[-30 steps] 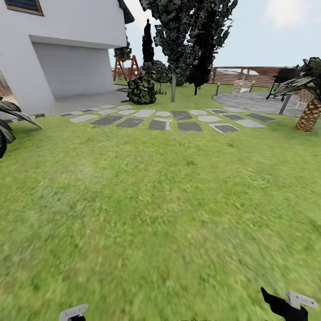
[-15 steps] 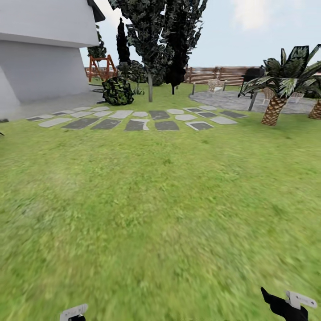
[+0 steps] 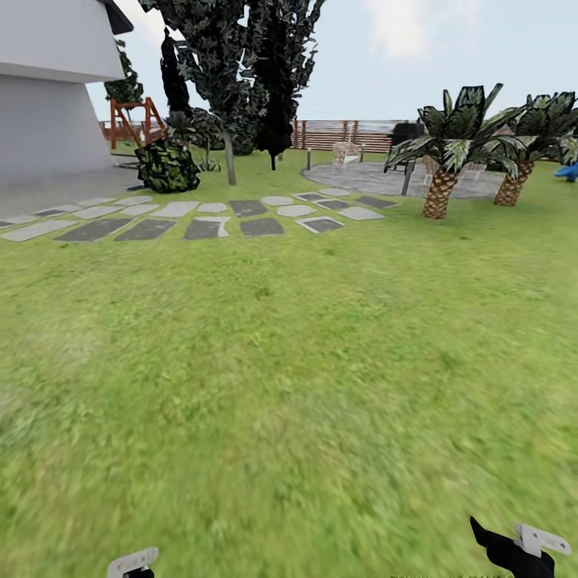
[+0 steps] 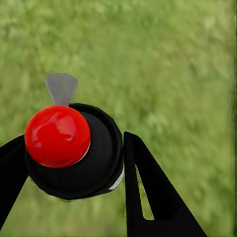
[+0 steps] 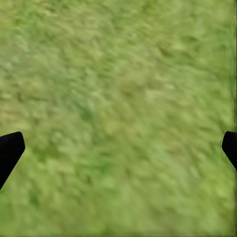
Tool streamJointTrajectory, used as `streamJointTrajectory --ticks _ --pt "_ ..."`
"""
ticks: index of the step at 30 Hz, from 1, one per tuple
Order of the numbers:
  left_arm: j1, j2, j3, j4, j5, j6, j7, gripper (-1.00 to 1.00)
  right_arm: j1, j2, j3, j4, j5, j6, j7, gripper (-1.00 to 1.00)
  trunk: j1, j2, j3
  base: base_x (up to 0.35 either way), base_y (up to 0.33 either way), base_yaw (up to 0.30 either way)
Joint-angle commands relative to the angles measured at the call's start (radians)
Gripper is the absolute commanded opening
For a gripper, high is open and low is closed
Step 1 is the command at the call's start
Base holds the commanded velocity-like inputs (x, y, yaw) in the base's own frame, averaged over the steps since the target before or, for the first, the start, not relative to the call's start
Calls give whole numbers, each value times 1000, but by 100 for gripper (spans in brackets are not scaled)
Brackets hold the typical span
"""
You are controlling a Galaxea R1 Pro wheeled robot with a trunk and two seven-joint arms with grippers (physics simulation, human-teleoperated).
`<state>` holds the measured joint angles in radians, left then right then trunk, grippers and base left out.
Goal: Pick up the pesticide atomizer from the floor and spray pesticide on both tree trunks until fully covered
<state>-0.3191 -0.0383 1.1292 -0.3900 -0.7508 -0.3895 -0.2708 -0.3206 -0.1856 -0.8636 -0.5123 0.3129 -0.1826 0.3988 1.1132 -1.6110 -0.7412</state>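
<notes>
My left jaws are closed around the pesticide atomizer (image 4: 74, 153), one black finger (image 4: 148, 197) pressed against each side of its dark round body. Its red top (image 4: 58, 136) faces my camera, a grey nozzle (image 4: 61, 88) jutting beyond, over blurred green grass (image 4: 173, 74).

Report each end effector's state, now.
Left end effector: shut on the pesticide atomizer, red top facing the camera.
Right end effector: open, holding nothing, over grass.

Left fingers (image 4: 148, 197) clamped (on atomizer (image 4: 74, 148)), right fingers (image 5: 10, 150) spread wide
</notes>
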Motion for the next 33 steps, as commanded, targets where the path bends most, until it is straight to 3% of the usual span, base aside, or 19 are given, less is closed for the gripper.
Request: streamJointTrajectory --ticks 1,13,33 --pt "0 0 0 0 0 0 1 -100 0 0 0 0 0 0 0 100 0 0 0 84 -4 -267" --pt "0 0 0 0 -1 0 1 -100 0 0 0 0 0 0 0 100 0 0 0 47 -48 -267" --pt "0 0 0 1 -1 0 1 -100 0 0 0 0 0 0 0 100 0 0 0 0 -267 -267"
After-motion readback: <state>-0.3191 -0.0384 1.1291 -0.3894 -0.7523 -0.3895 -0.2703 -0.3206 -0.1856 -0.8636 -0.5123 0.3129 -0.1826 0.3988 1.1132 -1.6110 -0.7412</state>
